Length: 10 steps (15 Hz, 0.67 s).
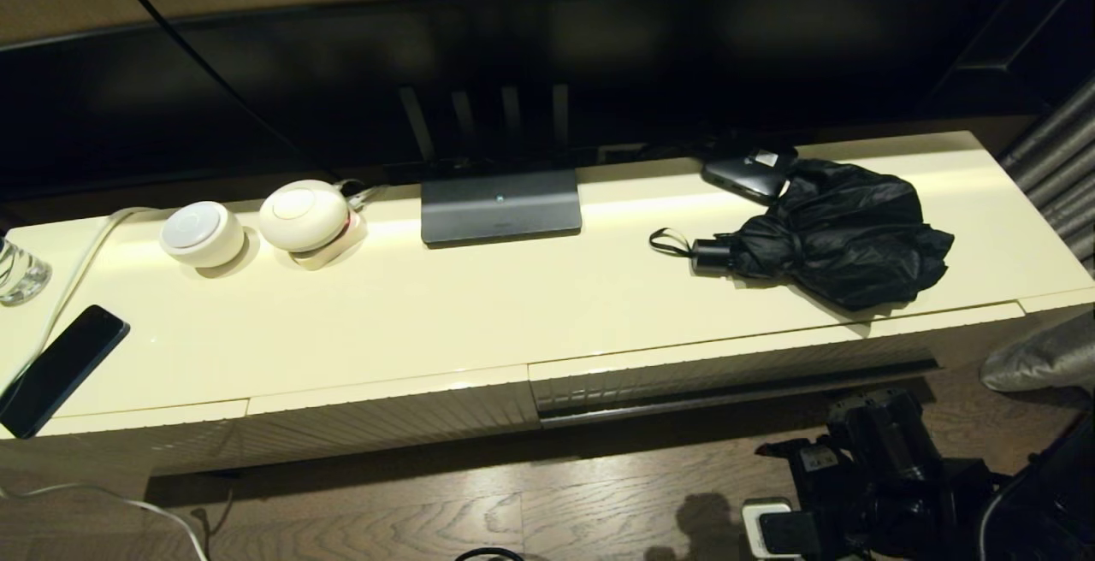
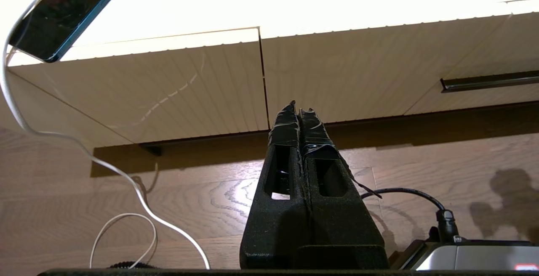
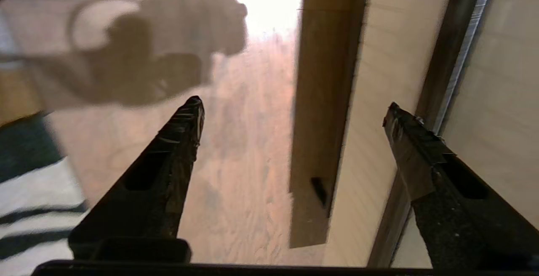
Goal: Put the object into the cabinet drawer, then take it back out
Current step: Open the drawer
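Two steps both lie ahead: from the head, the umbrella (image 1: 834, 236) lies on the surface (image 1: 479, 304), long axis left-right, handle pointing left; the drawer (image 1: 736, 373) below looks shut. Left wrist: left end effector (image 2: 298, 110) clenched, empty, parked low. Right wrist: right end effector (image 3: 292, 107) released beside the drawer's dark strip (image 3: 442, 57); hooking and pulling it likely comes next.

The left pincer (image 2: 298, 110) hangs below the cabinet drawer (image 2: 358, 65) front, fingers pressed together. The right pincer (image 3: 294, 107) hangs beside that drawer's dark strip, fingers spread wide.
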### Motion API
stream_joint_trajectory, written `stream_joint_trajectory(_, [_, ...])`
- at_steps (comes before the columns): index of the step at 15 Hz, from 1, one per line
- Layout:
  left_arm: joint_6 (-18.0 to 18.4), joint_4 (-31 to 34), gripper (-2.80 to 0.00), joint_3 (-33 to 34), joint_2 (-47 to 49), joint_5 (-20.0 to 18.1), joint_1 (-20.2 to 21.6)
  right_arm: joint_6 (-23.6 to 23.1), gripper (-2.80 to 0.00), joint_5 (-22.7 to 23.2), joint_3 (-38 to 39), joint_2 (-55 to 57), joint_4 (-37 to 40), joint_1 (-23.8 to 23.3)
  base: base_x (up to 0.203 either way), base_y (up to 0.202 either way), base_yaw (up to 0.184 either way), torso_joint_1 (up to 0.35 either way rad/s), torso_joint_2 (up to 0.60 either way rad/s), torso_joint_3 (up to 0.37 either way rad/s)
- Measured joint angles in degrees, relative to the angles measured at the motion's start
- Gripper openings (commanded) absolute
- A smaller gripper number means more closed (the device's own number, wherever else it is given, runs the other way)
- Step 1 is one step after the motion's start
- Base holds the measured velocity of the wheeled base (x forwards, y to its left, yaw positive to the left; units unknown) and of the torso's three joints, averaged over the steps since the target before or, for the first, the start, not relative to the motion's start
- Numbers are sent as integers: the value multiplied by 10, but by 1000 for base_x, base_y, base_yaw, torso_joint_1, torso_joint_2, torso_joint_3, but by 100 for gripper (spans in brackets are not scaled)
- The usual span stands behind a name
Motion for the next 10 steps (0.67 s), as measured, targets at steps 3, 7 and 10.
stream_joint_trajectory(3, [0, 0, -280, 0, 0, 0, 0, -16, 0, 0, -20, 26, -23, -5, 0, 0, 0, 0, 0, 0])
stream_joint_trajectory(7, [0, 0, -280, 0, 0, 0, 0, -18, 0, -1, -45, 55, -35, -12, 0, 0, 0, 0, 0, 0])
stream_joint_trajectory(10, [0, 0, -280, 0, 0, 0, 0, -18, 0, -2, -65, 78, -56, -23, 0, 0, 0, 0, 0, 0])
